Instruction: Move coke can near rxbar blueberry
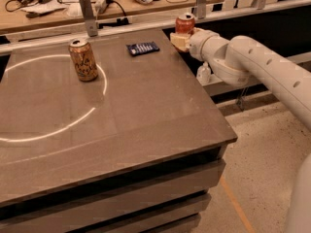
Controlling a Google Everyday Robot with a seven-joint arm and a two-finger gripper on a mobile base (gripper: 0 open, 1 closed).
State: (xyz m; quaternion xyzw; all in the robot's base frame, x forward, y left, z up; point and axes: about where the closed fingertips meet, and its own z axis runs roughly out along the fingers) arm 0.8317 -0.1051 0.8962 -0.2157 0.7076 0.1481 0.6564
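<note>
The coke can (185, 23) is red-orange with a silver top, held upright in my gripper (182, 37) at the table's far right edge, slightly above the surface. The gripper is shut on the can; its pale fingers (178, 41) wrap the can's lower half. The rxbar blueberry (143, 48), a flat dark blue wrapper, lies on the table a short way to the left of the can. My white arm (252, 62) reaches in from the right.
A tan-gold patterned can (83, 59) stands upright at the table's left back part. The brown table (126, 115) ends at a right edge by the arm. A workbench (58, 4) with cables and tools runs behind, with metal posts (87, 13).
</note>
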